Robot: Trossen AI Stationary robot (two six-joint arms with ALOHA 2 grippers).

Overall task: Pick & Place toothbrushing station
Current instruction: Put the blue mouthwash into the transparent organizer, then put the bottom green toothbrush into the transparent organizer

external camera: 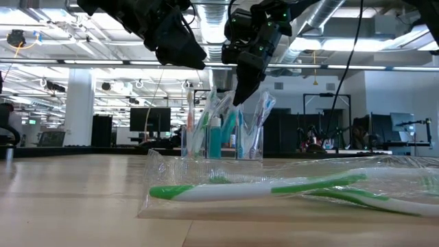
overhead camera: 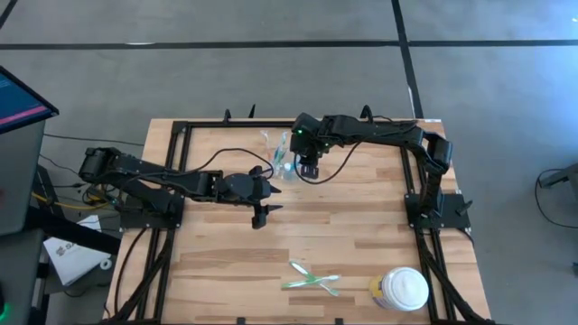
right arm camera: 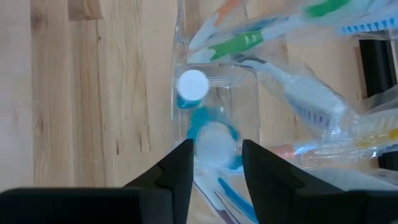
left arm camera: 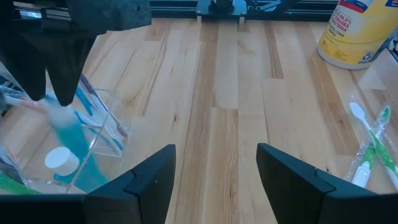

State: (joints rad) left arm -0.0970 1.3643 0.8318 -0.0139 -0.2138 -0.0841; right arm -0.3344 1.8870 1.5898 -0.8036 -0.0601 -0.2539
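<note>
Seen from straight above, the wooden table carries the clear holder near its far edge, with blue and green toothbrushes standing in it. The right gripper hangs just beside the holder, while the left gripper sits nearer the table's middle, its fingers spread apart. Toward the near edge lie two wrapped green-and-white toothbrushes crossed over each other, and to their right stands a white round jar.

overhead, table-level, two wrist cameras share holder.
</note>
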